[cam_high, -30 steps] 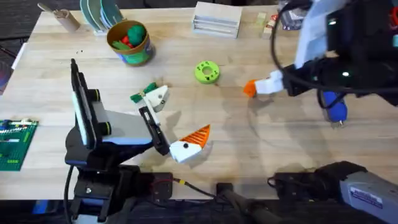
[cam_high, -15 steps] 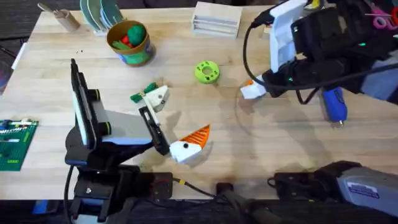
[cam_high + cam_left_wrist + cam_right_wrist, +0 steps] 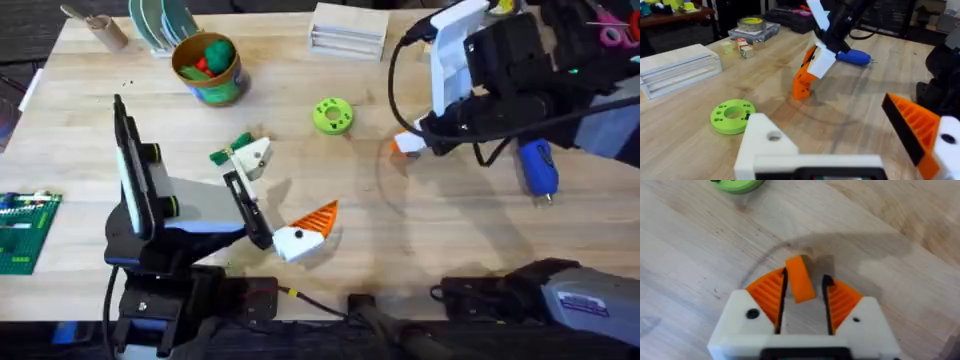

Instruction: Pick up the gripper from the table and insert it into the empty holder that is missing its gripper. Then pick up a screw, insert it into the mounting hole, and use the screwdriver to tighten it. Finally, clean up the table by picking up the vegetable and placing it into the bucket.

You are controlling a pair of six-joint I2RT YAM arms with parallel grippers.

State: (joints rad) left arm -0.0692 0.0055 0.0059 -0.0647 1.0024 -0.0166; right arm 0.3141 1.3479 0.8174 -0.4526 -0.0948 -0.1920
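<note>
1 orange gripper (image 3: 799, 284) betw right claw (image 3: 802, 297) pads, 1 lime ring (image 3: 332, 115) nearby.

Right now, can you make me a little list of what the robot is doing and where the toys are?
right gripper: low over the table, open, fingers on either side of the gripper
gripper: small orange wedge, tilted, leaning on one pad, gap to the other
left gripper: resting low, one finger has an orange pad, the other is the empty holder
vegetable: green, beside the empty holder
screwdriver: blue, lying on the table
bucket: far side, toy food inside
green ring: middle of the table
</note>
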